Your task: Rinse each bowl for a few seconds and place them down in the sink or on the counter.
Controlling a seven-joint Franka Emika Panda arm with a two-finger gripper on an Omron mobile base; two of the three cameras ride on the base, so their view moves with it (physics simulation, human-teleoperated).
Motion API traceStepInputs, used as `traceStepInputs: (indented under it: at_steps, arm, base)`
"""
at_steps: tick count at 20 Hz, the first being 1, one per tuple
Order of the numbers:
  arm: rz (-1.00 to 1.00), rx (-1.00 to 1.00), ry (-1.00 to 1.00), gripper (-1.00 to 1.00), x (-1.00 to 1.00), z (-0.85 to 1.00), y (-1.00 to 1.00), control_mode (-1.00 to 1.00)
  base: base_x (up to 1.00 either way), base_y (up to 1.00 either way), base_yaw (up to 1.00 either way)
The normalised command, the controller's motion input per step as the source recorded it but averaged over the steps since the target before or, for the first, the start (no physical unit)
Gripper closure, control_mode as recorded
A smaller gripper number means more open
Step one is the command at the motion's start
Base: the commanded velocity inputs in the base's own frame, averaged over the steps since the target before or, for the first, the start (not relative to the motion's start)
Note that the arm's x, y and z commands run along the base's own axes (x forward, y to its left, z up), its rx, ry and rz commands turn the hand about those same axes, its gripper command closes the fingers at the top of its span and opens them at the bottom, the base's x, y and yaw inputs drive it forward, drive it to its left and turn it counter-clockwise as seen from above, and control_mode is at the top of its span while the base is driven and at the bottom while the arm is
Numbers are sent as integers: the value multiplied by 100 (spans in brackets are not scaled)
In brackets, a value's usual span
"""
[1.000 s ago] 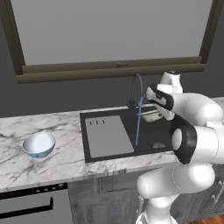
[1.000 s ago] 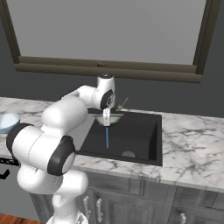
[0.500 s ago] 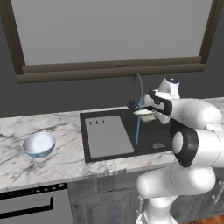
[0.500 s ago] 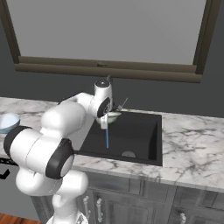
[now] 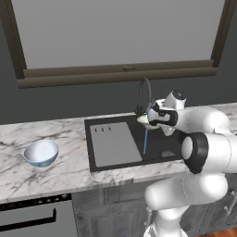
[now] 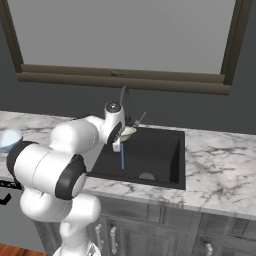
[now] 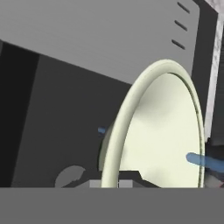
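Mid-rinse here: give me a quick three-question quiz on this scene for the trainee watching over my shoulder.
1. True or false: the tool is shut on the yellow-green bowl.
2. Where is the blue bowl? A) in the sink B) on the counter left of the sink C) on the window sill
3. Fill in: the water stream falls from the faucet into the ____.

Key: 1. True. 2. B, it rests on the counter. 3. The sink.
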Motion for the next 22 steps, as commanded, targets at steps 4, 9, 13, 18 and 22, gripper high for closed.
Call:
traceStepInputs:
  at_steps: [4,9,13,18,22]
  arm:
    - [0,3,3,100,49,-9,7,-100]
    - [0,3,0,100,21,3,13,-100]
    - [0,0,-6,100,-16,11,43,-100]
    - [0,0,-5,100,-14,0,53,-100]
    - [0,0,0,100,0,0,57,-100]
  base:
    - [0,0,0]
    - [0,0,0]
    - [0,0,0]
    - [0,0,0]
    - [0,0,0]
